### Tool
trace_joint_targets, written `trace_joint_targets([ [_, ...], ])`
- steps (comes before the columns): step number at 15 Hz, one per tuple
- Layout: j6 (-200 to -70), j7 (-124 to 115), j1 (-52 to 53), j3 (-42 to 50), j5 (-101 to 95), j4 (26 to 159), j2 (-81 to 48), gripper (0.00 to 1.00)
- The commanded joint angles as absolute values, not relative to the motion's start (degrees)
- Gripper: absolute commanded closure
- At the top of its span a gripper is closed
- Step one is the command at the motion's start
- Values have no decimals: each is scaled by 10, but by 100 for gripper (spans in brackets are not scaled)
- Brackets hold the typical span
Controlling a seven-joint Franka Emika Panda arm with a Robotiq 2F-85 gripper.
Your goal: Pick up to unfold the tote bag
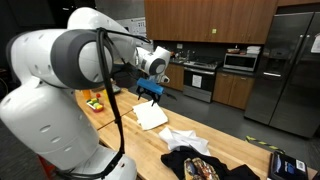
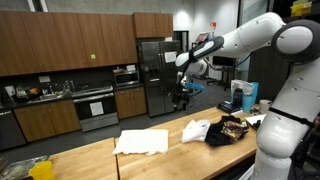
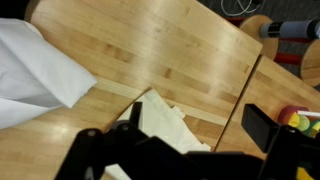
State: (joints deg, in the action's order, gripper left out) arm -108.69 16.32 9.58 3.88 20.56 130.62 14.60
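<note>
Countertop (image 3: 180,50), tote bag (image 3: 165,125) beneath fingers (image 3: 262,122)

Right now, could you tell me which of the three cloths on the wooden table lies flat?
The cream, roughly square fabric tote bag at the row's end; the brighter white cloth beside it is crumpled, and the black printed garment is bunched.

2 exteriors kitchenward; wrist over counter (image 3: 180,50)
</note>
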Motion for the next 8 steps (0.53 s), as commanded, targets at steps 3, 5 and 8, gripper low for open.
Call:
trace_joint_targets([
  [3,-1059,177,95,-19,162,1209,4,0],
  [5,-1093,108,102,-54,92,1178,-47,0],
  [8,-1168,-19,125,-85,-5,1149,-106,0],
])
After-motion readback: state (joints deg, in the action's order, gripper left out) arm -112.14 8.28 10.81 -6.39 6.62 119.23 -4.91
